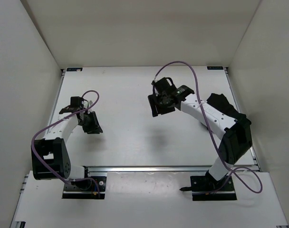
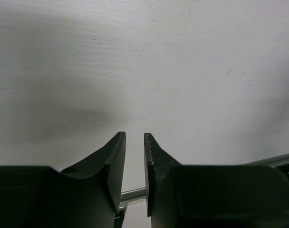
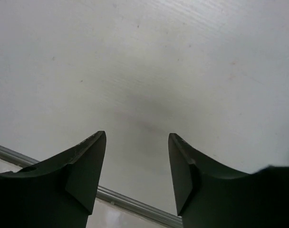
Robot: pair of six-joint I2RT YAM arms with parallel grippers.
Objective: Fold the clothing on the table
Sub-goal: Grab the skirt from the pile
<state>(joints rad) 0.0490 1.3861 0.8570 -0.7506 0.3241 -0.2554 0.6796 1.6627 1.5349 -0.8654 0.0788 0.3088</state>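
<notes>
Only wrist views tell: left jaws narrow, right jaws wider.

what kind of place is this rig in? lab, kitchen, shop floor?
Probably a lab test cell: a white table with metal edge rails, plain white walls boxing it in, and two robot arms bolted at its near edge.

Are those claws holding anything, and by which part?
Nothing is held: the left gripper and right gripper are both open, with only the white table showing in each gap.
</notes>
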